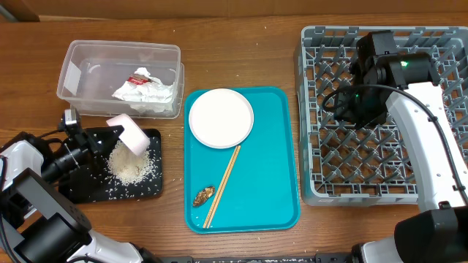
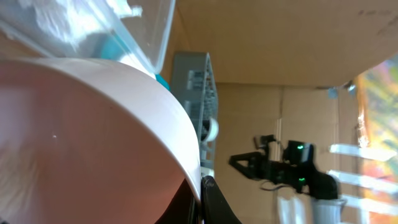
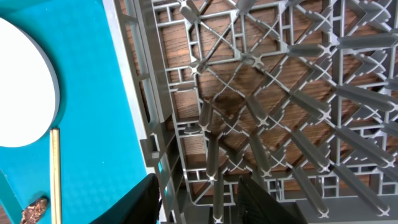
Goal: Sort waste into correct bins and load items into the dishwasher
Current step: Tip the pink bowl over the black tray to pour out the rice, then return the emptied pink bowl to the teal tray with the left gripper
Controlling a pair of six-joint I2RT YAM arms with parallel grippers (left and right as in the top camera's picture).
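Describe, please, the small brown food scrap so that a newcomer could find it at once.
Start at the teal tray in the middle of the table. Toward its near end, just left of the wooden chopsticks, lies the food scrap. It is the tray's only small brown lump; the white plate is large, round and at the far end.

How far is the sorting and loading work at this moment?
Done: the snack wrapper lies in the clear tub, and rice is heaped on the black tray. In hand: the left gripper holds the pinkish bowl tipped over that tray. Left to do: the brown scrap and white plate lie on the teal tray, and the dish rack shows no dishes; the right gripper is open above it.
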